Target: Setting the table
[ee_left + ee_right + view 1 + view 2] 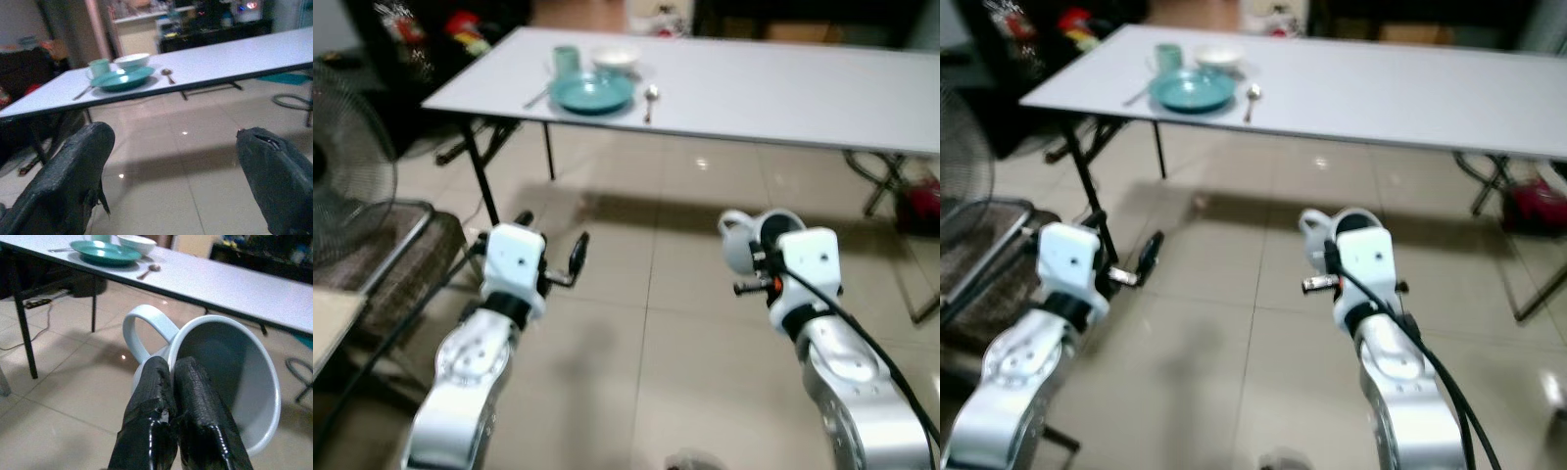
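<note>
My right gripper (173, 382) is shut on the rim of a pale blue mug (220, 377), held tipped on its side above the tiled floor; the mug (749, 238) has its handle to the left. My left gripper (553, 250) is open and holds nothing, its fingers (73, 176) spread wide. Ahead stands a long white folding table (783, 88). At its left end sits a place setting: a teal plate (591, 93), a white bowl (616, 59), a green cup (566, 61), a spoon (650, 99) right of the plate and a utensil (537, 97) left of it.
A black fan (347, 186) and a dark cushioned seat (401, 264) stand at my left. Table legs (480, 166) and a folding frame (886, 186) reach the floor. A red object (922, 206) lies under the table's right end. Tiled floor lies between me and the table.
</note>
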`<state>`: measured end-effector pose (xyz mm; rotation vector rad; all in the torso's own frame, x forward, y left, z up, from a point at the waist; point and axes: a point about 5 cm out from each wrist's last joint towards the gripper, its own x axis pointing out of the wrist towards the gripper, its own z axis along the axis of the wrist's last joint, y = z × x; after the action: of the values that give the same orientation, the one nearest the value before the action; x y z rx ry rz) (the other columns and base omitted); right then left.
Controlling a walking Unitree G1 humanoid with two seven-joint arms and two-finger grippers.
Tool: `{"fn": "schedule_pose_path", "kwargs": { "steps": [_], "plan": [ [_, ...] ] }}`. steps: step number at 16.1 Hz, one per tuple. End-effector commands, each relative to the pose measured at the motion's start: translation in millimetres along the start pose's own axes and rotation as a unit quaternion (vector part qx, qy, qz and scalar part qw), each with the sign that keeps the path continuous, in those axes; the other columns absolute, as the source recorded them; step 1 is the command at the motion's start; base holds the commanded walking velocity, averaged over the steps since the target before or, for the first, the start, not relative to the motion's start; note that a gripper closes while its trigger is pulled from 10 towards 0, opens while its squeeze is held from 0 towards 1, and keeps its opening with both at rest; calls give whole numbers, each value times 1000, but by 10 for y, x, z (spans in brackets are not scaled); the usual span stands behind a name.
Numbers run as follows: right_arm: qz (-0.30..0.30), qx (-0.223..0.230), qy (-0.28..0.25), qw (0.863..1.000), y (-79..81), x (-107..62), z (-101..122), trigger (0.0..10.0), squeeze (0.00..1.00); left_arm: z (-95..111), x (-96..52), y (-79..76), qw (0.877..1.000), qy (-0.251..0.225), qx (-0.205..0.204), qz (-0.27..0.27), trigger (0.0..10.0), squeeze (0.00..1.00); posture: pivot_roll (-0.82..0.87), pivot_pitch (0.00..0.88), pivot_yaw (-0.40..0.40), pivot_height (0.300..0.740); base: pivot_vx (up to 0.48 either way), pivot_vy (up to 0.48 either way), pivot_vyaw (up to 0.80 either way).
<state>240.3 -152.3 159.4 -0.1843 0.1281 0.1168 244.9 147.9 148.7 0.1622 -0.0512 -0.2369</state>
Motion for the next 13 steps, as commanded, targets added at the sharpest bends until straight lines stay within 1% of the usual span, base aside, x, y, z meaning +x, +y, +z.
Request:
{"fn": "schedule_pose_path", "kwargs": {
  "steps": [1, 3, 8, 10, 13],
  "plan": [
    [-6, -2, 13, 1000, -20, -20, -45, 10000, 0, 38, 30, -6, 1000, -6, 4, -5, 10000, 0, -27, 0, 27, 740, 292, 0, -744],
    [-4, 1, 14, 1000, -10, -26, -64, 10000, 0, 26, 18, 38, 1000, -6, 3, 6, 10000, 0, -27, 0, 29, 740, 296, 0, 0],
    [-17, -4, 11, 1000, -35, -54, -89, 10000, 0, 1, 15, 6, 1000, -4, -3, -3, 10000, 0, -33, 0, 35, 740, 299, 0, 0],
    [-18, 12, 13, 1000, -32, -51, -90, 10000, 0, -12, 26, -13, 1000, -1, -4, -9, 10000, 0, -38, 6, 44, 740, 315, 0, 0],
    [-22, 6, 7, 1000, -78, -46, -75, 10000, 0, 3, 43, -13, 1000, -4, -4, -8, 10000, 0, -40, 0, 42, 740, 316, 0, -796]
  ]
}}
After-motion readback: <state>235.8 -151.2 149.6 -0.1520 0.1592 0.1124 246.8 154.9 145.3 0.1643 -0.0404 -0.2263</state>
